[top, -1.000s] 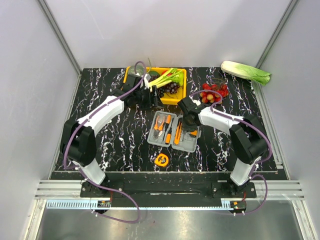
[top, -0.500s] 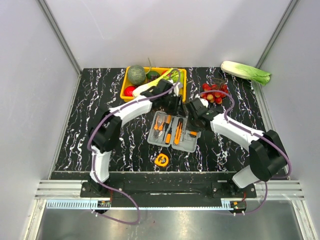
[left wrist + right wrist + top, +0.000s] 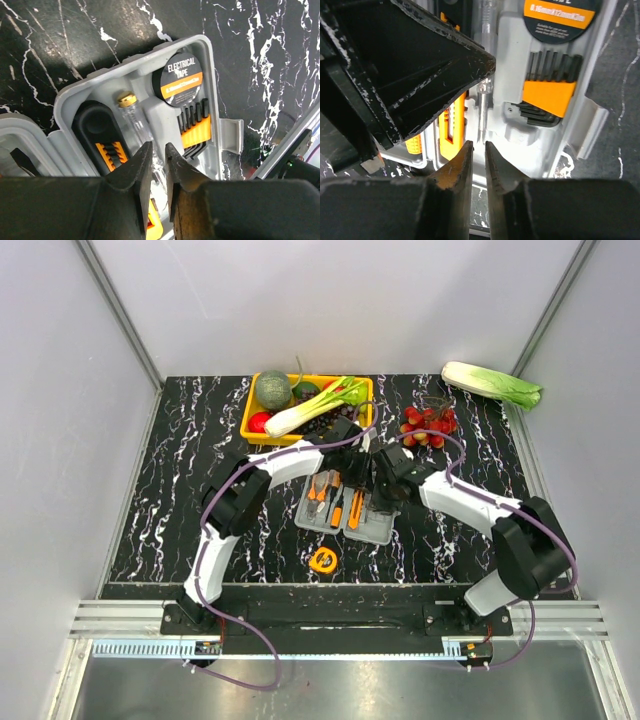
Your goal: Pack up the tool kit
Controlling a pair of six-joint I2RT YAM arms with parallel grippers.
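Yellow, the tape measure (image 3: pixel 323 559) lies loose on the black marbled table (image 3: pixel 200 490), at about seven o'clock of the open grey tool kit (image 3: pixel 375 533) mid-table, so we judge it not yet packed. Over the kit's three-o'clock half, the left gripper (image 3: pixel 159 147) and right gripper (image 3: pixel 479 145) hold their jaws nearly together above the clear tester screwdriver (image 3: pixel 134 115), probably to seat it. Whether either pinches it we cannot tell. At one o'clock beyond, a black roll (image 3: pixel 183 79) reads "ELECTRICAL TAPE".
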